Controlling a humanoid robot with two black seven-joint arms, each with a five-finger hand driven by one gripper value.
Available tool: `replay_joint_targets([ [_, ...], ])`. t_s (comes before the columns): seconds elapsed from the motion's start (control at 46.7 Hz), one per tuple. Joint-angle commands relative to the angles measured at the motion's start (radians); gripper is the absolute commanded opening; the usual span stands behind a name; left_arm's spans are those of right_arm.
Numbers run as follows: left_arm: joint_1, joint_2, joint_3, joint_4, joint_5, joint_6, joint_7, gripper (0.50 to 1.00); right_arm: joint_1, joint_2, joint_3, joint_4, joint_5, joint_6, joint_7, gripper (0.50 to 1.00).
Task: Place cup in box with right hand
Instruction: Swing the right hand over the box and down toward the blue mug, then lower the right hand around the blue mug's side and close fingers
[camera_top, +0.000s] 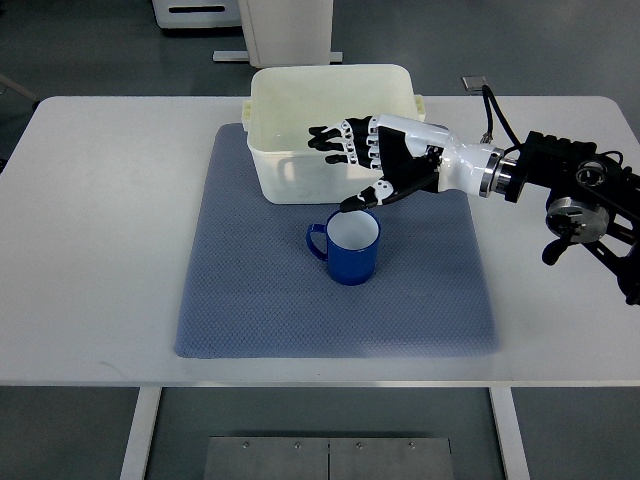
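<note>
- Blue is the colour of your target: the mug (349, 246) stands upright on the mat, its white inside showing and its handle pointing toward the picture's left.
- You can see the mug sits just in front of the box (330, 128), on the robot's side of it, close to the near wall but not inside it.
- Your box is a cream plastic tub, open at the top, resting on the far part of the blue-grey mat (250, 300), with small side handles at its rim.
- Your right hand (375, 160) reaches in from the picture's right edge, white shell with black joints, and hovers over the near right part of the box.
- You will find its fingers (335, 143) extended and spread toward the left, holding nothing; the thumb (362, 199) angles down toward the mug's rim, and whether it touches the rim you cannot tell from this view.
- Behind the wrist, your black forearm (585, 195) with its cables crosses the right side of the white table (90, 250).
- You have no sight of the left arm here.
- Past the table's far edge, you can make out a white cabinet base (285, 30) on the grey floor.
</note>
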Motion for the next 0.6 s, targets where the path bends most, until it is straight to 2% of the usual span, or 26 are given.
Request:
replay_joint_targets([
  [0.0,0.000,0.000,0.000,0.000,0.000,0.000,0.001,1.000,-0.003,0.001,-0.019,-0.002,-0.021,-0.002,0.000,1.000],
  [0.15,0.000,0.000,0.000,0.000,0.000,0.000,0.000,1.000,-0.006,0.004,-0.033,-0.010,-0.025,-0.010,0.004,1.000],
  [0.385,0.000,0.000,0.000,0.000,0.000,0.000,0.001,1.000,-0.012,0.021,-0.041,-0.036,-0.027,-0.079,0.004,1.000],
  [0.578,0.001,0.000,-0.001,0.000,0.000,0.000,0.000,1.000,-0.026,0.021,-0.073,-0.036,-0.027,-0.082,0.004,1.000],
])
